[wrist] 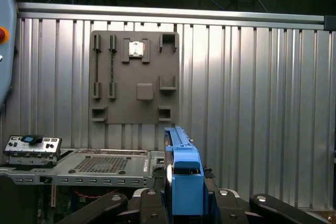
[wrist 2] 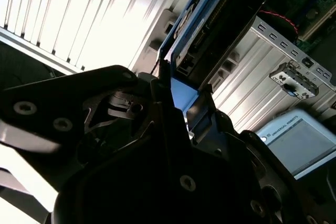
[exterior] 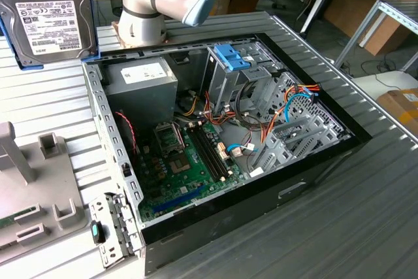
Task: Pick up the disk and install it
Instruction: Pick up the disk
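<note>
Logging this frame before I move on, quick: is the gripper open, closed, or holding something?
Gripper: closed, holding the disk.

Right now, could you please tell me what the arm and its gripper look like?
The arm is built of round silver-grey segments, with a black ring at the joint and a light blue cap. The gripper is black in both wrist views, made of angular linkage bars dotted with small silver screw heads.
</note>
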`<control>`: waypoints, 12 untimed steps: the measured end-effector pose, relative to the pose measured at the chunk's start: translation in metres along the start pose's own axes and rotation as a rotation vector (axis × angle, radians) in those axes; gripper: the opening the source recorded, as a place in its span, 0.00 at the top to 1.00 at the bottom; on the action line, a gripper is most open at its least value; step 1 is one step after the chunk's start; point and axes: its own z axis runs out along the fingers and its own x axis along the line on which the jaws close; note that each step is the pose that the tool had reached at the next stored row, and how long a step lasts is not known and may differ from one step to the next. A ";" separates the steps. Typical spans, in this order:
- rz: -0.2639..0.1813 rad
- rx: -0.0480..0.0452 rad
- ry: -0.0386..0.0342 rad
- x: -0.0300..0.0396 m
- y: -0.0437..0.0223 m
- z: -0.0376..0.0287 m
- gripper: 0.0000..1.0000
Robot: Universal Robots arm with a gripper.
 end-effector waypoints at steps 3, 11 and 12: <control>0.000 0.0000 0.0000 0.0001 -0.0050 -0.0001 0.64; 0.000 0.0000 0.0000 0.0005 -0.0317 -0.0005 0.64; 0.000 0.0000 0.0000 0.0006 -0.0359 -0.0006 0.64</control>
